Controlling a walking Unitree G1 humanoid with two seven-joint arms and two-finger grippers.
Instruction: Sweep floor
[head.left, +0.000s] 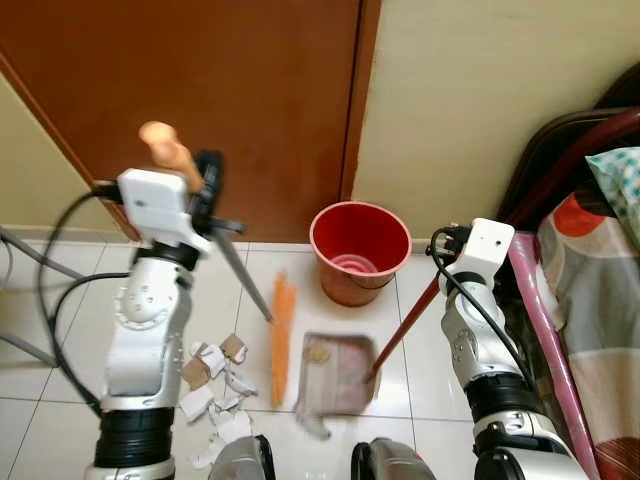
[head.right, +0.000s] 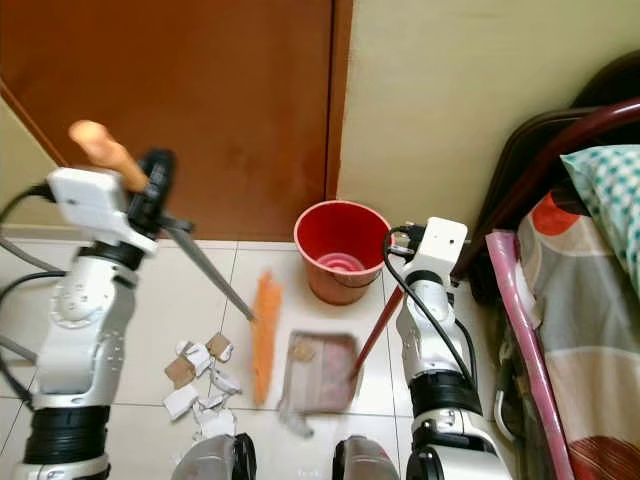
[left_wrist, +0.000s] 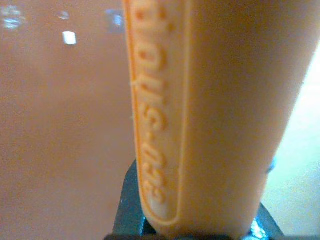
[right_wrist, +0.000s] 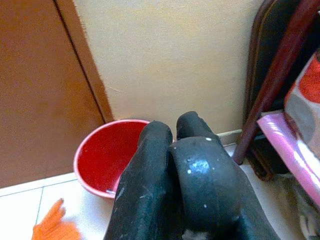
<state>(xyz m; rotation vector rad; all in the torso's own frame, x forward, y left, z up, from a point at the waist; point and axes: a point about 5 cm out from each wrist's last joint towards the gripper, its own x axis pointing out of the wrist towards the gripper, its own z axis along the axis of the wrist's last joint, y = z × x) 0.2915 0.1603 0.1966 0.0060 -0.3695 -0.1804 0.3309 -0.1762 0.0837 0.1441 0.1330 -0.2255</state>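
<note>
Paper scraps (head.left: 215, 385) lie by the robot's feet beside the broom (head.left: 281, 335) gripped by the left gripper (head.left: 205, 190), the right gripper (right_wrist: 192, 150) pinches the dustpan (head.left: 335, 375) handle near the bucket (right_wrist: 107, 155), and a hard sweep could scatter scraps.

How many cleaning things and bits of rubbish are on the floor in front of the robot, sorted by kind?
Broom: 1
Dustpan: 1
Red bucket: 1
Scrap pile of torn paper and cardboard: 1 cluster; the pieces overlap too much to count singly
Total: 4
</note>
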